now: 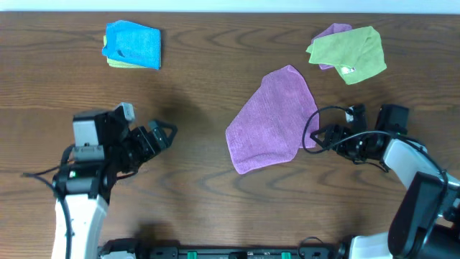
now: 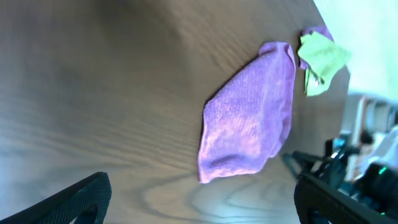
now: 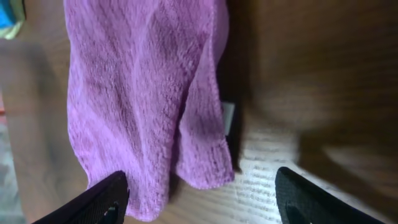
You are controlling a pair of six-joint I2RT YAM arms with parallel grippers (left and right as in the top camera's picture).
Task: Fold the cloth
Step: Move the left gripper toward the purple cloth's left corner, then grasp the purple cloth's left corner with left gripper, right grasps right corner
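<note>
Overhead: purple cloth (image 1: 273, 119) on wooden table (image 1: 201, 72)

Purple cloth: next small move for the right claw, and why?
Probably lower the right claw and close on the right edge of the purple cloth. The claw is open, and in its wrist view that edge lies between its fingers, not yet gripped.

table (image 1: 201, 65): dark wood grain | far edge: pale strip (image 1: 230, 6) | light: soft, even
</note>
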